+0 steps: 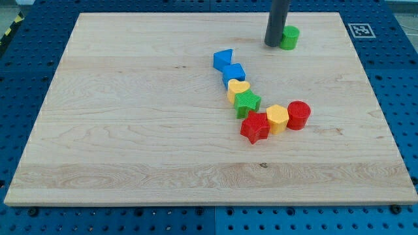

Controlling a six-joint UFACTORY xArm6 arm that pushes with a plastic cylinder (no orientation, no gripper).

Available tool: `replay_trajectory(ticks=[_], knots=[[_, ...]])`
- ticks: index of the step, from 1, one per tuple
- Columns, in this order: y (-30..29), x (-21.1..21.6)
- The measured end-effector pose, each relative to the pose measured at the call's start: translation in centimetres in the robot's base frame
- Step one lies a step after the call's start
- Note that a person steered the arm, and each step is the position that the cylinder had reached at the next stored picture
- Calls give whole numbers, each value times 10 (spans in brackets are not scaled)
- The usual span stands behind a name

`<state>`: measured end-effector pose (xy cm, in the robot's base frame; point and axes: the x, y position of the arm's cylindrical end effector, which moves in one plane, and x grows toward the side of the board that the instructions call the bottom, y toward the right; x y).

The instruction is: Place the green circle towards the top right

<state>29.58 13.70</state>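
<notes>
Tip [273, 44] pressed against green circle [289, 38], gripless tool, already near worktop's [130, 130] top-right corner, little left.

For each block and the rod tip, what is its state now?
my tip: on the board, touching green circle's left side
green circle: upright, near top right
blue blocks: touching
yellow heart: against green star
red star: beside yellow hexagon
red cylinder: upright
</notes>
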Motion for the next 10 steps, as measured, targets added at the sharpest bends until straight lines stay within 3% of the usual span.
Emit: replay_trajectory(ticks=[1,3,10], knots=[[34,18],[64,13],[67,18]])
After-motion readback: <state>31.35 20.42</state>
